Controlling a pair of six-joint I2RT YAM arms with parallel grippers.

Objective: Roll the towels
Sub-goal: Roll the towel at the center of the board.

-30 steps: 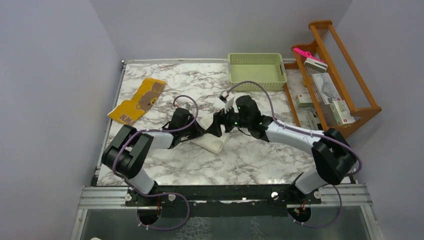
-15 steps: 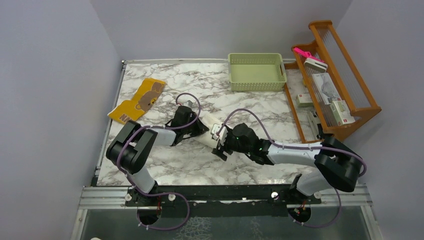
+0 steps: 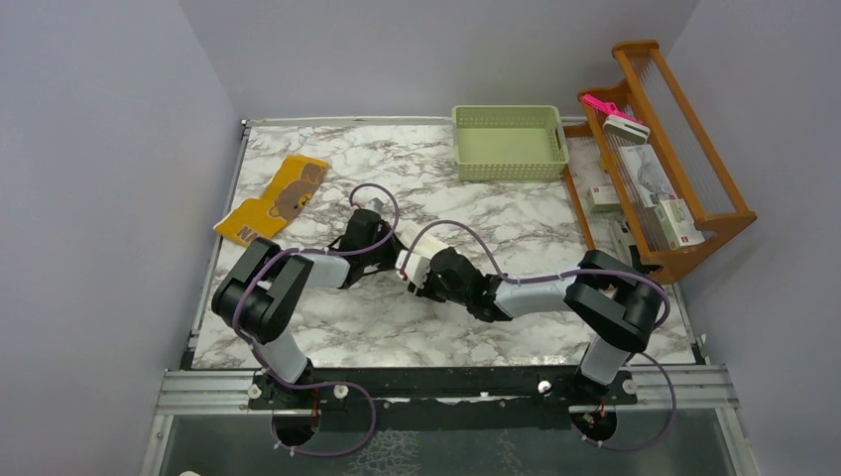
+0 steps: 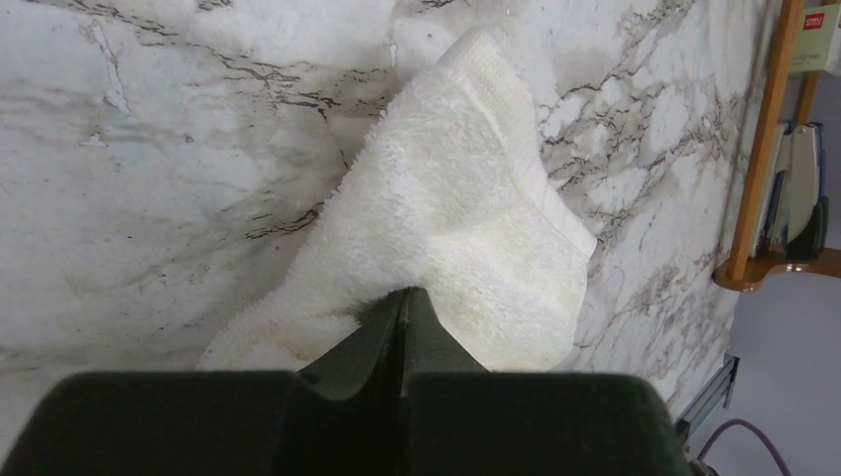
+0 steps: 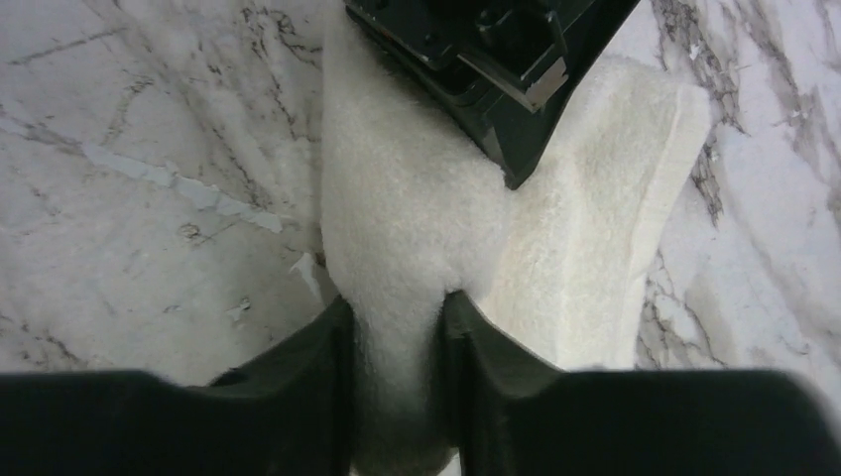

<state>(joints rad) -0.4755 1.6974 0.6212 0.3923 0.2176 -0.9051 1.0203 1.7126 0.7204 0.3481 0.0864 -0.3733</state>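
Seen from above, a white marble-patterned table (image 3: 516, 327) has two black-and-white robot arms bolted at its near edge, and both reach in to meet near its middle; between them lies a plain cream-white cloth towel (image 4: 466, 218), soft and fluffy, which the wrists mostly hide in the overhead view; the jaws of the left arm (image 3: 298, 273) are clenched tightly together, and their dark tip is pressed into the towel where the cloth bunches up around it; whether a fold is caught between them cannot be told; in the left wrist view the towel spreads away from that tip as a broad folded shape lying on the marble; the jaws of the right arm (image 3: 536, 293) are grasping a raised ridge of the same towel, one dark finger on each side of it and touching it; beside that ridge the rest of the cloth lies flatter, with a hemmed edge; a mustard-yellow cloth towel (image 3: 273, 198) with a brown bear print lies flat near the far left corner of the table, its near end right beside the left arm's elbow; a pale green plastic basket (image 3: 509, 142) stands at the far edge; a slatted wooden rack (image 3: 694, 213) holding small boxes stands along the right side.
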